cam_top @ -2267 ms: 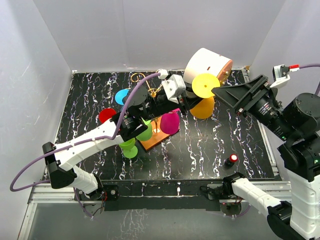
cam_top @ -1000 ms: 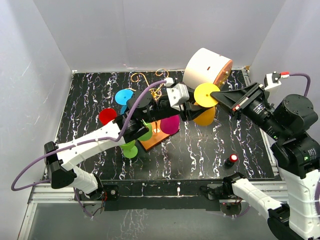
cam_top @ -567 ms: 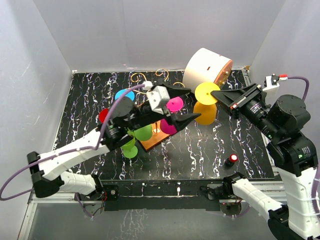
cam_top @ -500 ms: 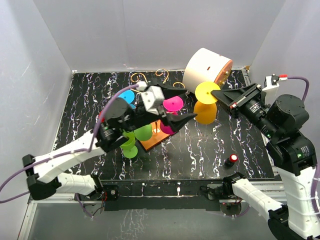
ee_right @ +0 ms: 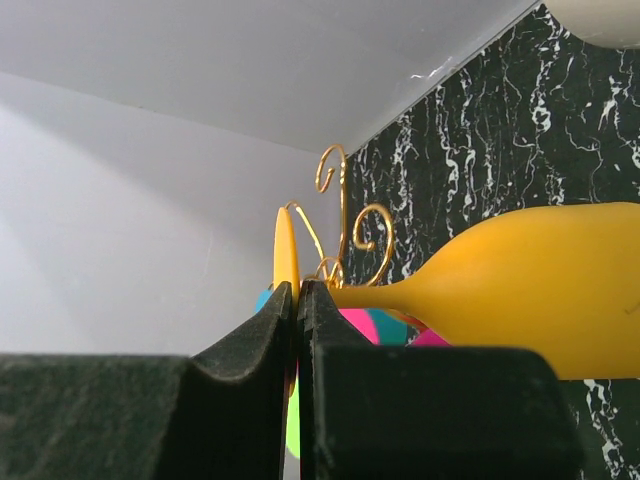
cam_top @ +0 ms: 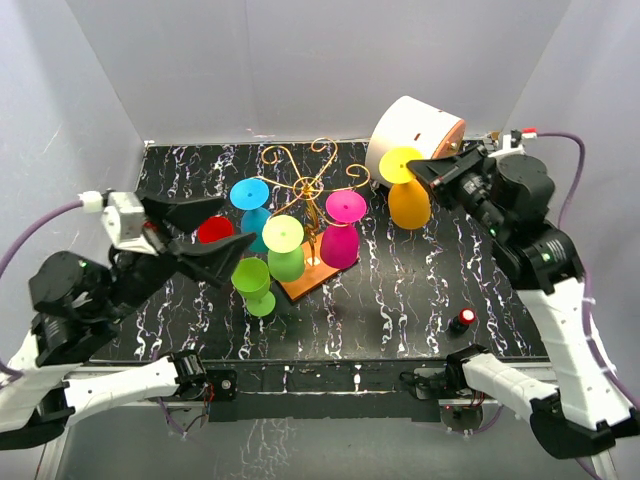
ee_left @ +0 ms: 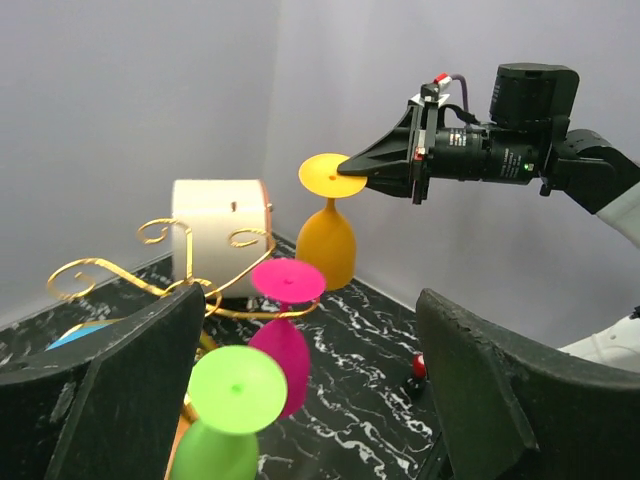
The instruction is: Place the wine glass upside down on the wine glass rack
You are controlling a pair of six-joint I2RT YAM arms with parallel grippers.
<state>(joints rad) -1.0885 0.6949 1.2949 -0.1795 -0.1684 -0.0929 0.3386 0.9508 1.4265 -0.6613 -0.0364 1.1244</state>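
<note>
While the glass was pinched by its foot in the right gripper, right of the rack, it was judged light, probably slippery; the left gripper was spread empty.

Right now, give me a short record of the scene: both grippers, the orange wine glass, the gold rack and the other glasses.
Left gripper: open, holding nothing
Right gripper: shut on the foot disc of the orange plastic wine glass
Held glass: upside down, beside the large white cylinder
Gold wire rack: mid-table, left of the held glass
Other glasses: magenta glass, blue glass, red glass, yellow-footed green glass, lime green glass, all around the rack
</note>
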